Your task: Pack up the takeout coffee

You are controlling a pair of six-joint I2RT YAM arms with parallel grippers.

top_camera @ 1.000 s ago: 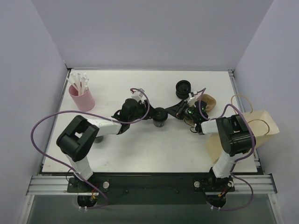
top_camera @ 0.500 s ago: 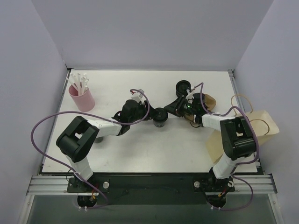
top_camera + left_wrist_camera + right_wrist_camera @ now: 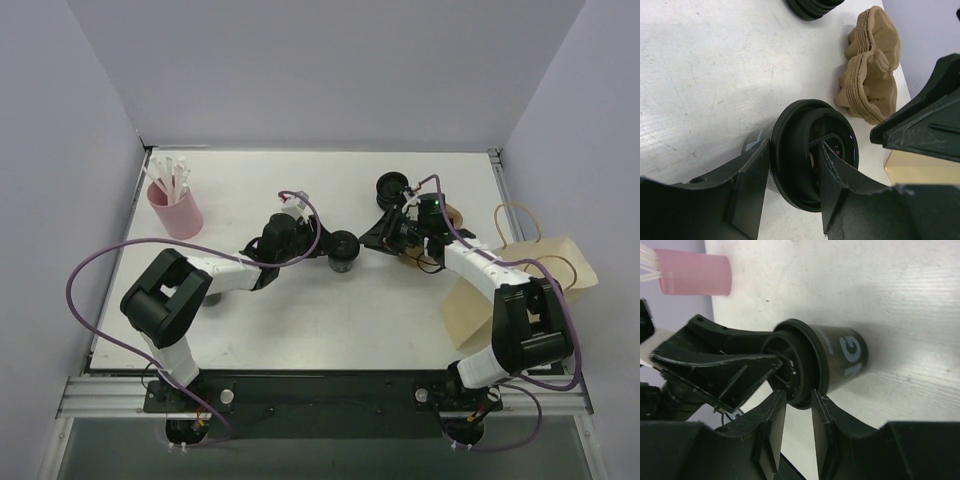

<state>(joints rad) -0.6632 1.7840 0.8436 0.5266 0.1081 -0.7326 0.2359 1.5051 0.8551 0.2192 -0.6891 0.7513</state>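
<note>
The takeout coffee (image 3: 343,251) is a small black cup with a black lid, standing at mid-table. In the left wrist view my left gripper (image 3: 792,150) is shut on its lid rim (image 3: 790,165), one finger outside the rim and the other across the lid's top. From above, that gripper (image 3: 326,248) sits on the cup's left side. My right gripper (image 3: 372,238) is at the cup's right side. In the right wrist view its jaws (image 3: 797,396) stand slightly apart, open, with the lid's edge (image 3: 802,370) just past the fingertips and bare table showing between them.
A brown paper bag (image 3: 525,280) lies at the right edge. Brown pulp carriers (image 3: 447,220) and a short stack of black ribbed rings (image 3: 392,187) sit behind the right gripper. A pink cup of white sticks (image 3: 175,208) stands at the back left.
The right gripper's jaws have parted a little beside the lid. The right arm has stretched out, its forearm swinging toward the bag. The left gripper and the cup have stayed put.
</note>
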